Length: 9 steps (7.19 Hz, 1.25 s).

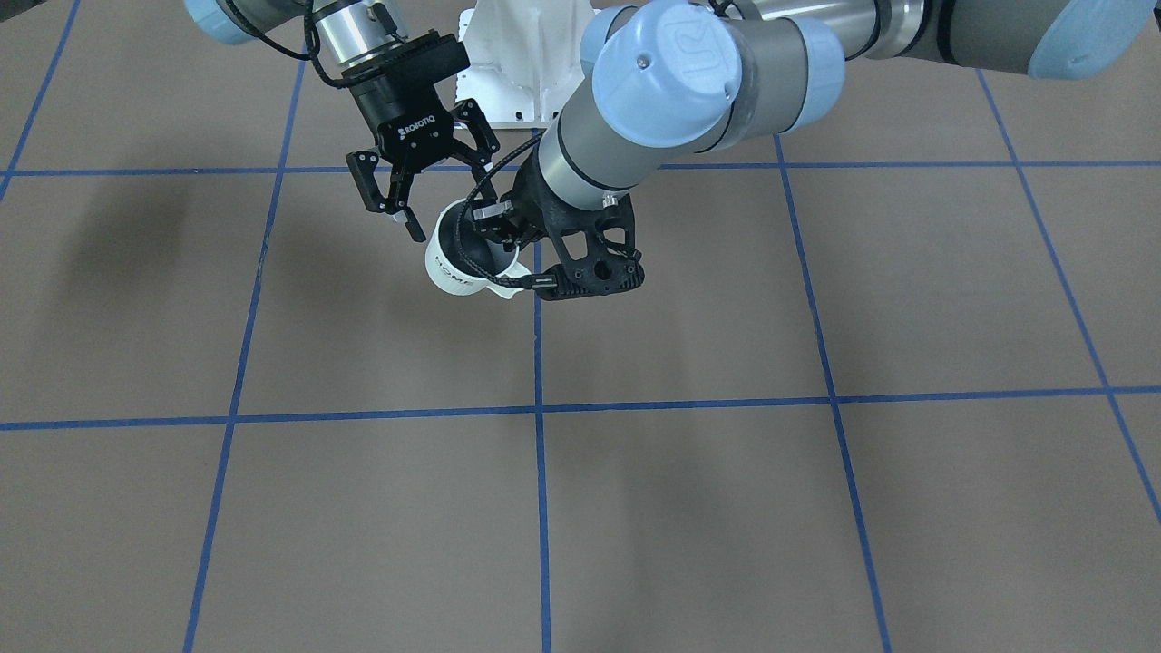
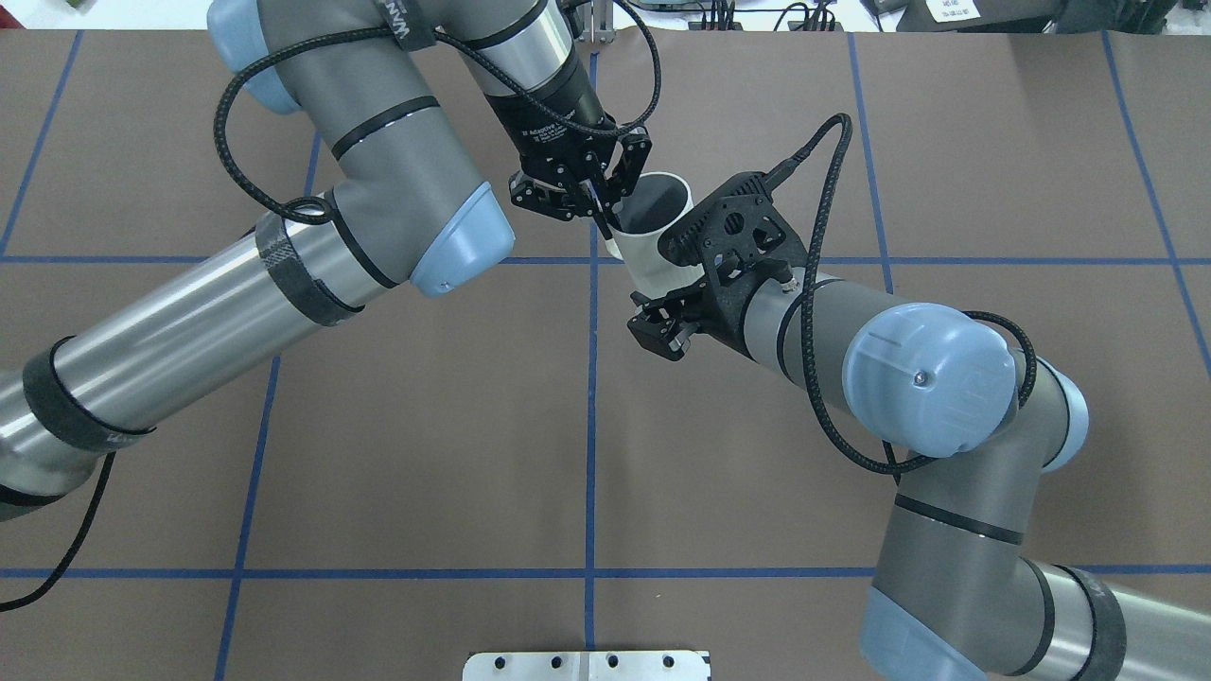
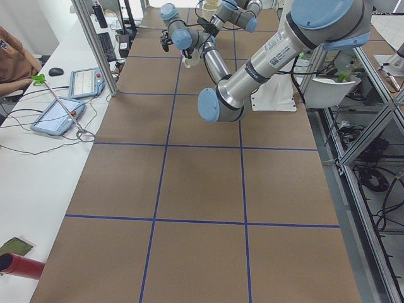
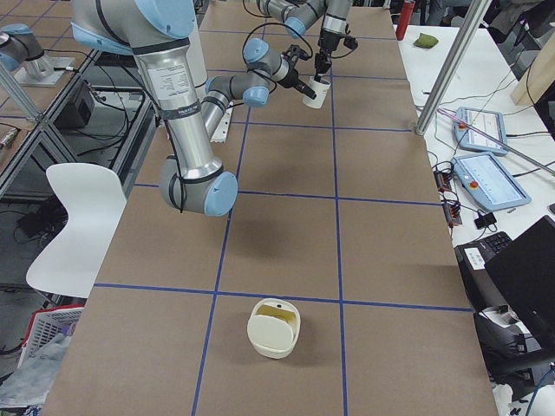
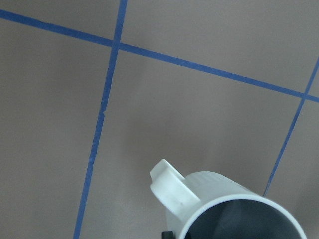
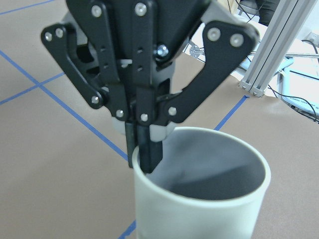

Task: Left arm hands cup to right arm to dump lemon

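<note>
The cream-white cup [image 2: 636,253] hangs above the brown table, slightly tilted, with "HOME" showing on its side [image 1: 449,265]. My left gripper [image 2: 603,222] comes down from above and is shut on the cup's rim, one finger inside and one outside [image 6: 147,154]. My right gripper [image 1: 494,222] reaches in from the side against the cup's wall. The black holed bracket [image 2: 733,236] hides most of it, but it is open. The lemon is out of view. The part of the cup's inside that shows is plain grey [image 6: 214,169].
The table [image 1: 363,526] is brown with a blue tape grid. A white pedestal [image 1: 526,63] stands at the robot's side. A cream container with a yellowish inside [image 4: 273,328] sits near the table's right end. A metal post [image 4: 451,69] and tablets [image 4: 486,130] line the operators' side.
</note>
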### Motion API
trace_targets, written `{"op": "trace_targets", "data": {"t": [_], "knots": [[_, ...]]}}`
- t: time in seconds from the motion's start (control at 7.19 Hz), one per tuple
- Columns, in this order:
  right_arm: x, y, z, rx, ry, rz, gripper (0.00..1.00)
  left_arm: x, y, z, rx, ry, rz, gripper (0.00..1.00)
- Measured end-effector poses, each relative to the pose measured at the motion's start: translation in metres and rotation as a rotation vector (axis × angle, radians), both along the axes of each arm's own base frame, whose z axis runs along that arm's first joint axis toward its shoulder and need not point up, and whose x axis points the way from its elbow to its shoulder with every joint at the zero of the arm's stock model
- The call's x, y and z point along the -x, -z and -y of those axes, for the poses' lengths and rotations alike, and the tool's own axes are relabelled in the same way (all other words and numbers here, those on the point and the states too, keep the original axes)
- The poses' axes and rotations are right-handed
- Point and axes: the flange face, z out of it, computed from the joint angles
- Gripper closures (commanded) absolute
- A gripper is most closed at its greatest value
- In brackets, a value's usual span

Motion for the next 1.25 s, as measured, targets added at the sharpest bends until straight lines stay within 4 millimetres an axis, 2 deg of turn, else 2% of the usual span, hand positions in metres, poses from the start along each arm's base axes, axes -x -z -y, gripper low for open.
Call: {"op": "trace_targets", "data": {"t": [0.28,0.56,0.7,0.83,1.11,1.25], "knots": [[0.000,-0.001,0.000,0.001,0.001,-0.002,0.00,0.011,-0.010,0.022,-0.009,0.022,0.006,1.00],[-0.002,-0.002,0.003,0.005,-0.003,-0.007,0.00,0.031,-0.020,0.047,-0.021,0.045,0.016,1.00],[-0.011,-0.007,0.014,0.024,-0.007,-0.026,0.00,0.045,-0.026,0.059,-0.032,0.060,0.020,1.00],[-0.032,-0.014,0.039,0.074,-0.004,-0.065,0.00,0.064,-0.034,0.071,-0.041,0.083,0.024,1.00],[-0.102,-0.043,0.099,0.235,0.018,-0.123,0.00,0.117,-0.065,0.088,-0.082,0.147,0.041,1.00],[-0.141,-0.063,0.126,0.315,0.021,-0.168,0.00,0.143,-0.101,0.089,-0.121,0.179,0.075,1.00]]}}
